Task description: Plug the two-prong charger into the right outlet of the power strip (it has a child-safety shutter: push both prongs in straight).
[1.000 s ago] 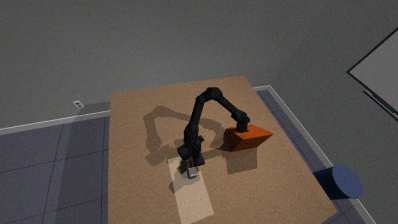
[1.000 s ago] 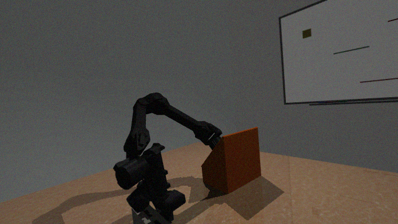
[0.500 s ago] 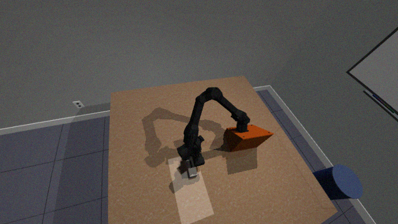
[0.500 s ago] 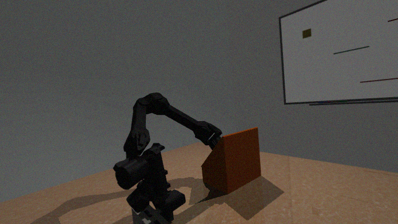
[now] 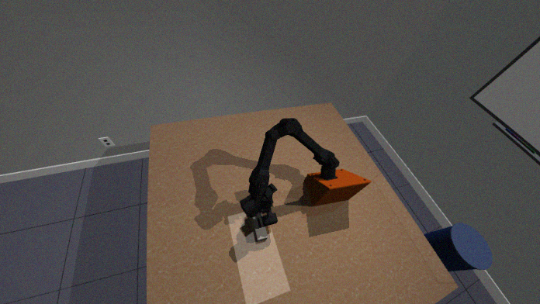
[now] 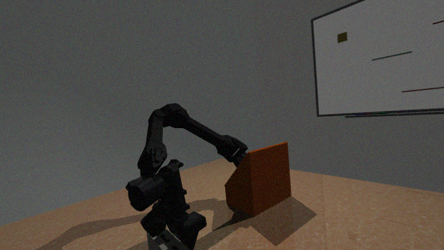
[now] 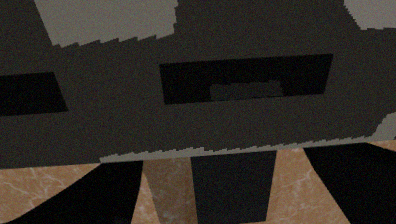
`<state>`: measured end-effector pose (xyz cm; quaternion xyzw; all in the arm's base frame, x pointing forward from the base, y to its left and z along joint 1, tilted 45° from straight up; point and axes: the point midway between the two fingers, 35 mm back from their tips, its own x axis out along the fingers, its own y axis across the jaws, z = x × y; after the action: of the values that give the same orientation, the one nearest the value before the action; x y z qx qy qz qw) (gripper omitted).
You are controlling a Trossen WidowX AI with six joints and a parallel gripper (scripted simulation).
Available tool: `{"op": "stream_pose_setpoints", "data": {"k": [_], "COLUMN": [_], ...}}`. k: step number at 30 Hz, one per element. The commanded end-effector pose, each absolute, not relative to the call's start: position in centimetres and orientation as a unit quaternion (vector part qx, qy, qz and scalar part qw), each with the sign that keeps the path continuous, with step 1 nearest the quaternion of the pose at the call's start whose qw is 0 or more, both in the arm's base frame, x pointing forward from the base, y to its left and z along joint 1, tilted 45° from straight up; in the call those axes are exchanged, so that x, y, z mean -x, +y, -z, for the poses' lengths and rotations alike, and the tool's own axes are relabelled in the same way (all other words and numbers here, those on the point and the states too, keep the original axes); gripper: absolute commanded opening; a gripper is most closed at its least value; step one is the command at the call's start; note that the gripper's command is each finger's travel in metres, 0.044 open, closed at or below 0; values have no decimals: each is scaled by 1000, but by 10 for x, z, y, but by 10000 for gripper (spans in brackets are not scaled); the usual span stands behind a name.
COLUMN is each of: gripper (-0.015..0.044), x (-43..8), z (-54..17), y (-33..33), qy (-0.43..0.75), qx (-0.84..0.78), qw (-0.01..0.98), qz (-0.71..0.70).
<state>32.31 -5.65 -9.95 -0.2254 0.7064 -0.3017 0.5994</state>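
Note:
The power strip [image 7: 115,90] [image 5: 261,233] is a grey body. In the wrist view it fills the top, with two dark rectangular openings, one cut off at the left edge; a dark grey piece shows inside the right one. My gripper [image 7: 222,142] [image 5: 257,225] is open at the strip's near edge. A dark block that looks like the charger [image 7: 232,192] lies between the spread fingers, with tabletop showing on both sides of it. Its far end meets the strip's edge. The prongs are hidden, so I cannot tell whether they are in the outlet.
An orange wedge-shaped block [image 5: 345,179] [image 6: 271,178] stands on the table [image 5: 186,271] under the arm's base. A pale rectangle [image 5: 264,271] lies on the table around the strip. A blue cylinder [image 5: 471,246] stands beyond the right edge.

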Motion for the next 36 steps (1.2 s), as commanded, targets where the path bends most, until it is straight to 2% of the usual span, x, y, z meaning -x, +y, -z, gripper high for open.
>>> {"op": "stream_pose_setpoints", "data": {"k": [1,36], "gripper": [440,440], "x": [-323,-313], "z": [99,100], "y": [-56,-55], "qy": [705,697], "qx": [225,224], "qw": [601,609], "qz": [302,305]}}
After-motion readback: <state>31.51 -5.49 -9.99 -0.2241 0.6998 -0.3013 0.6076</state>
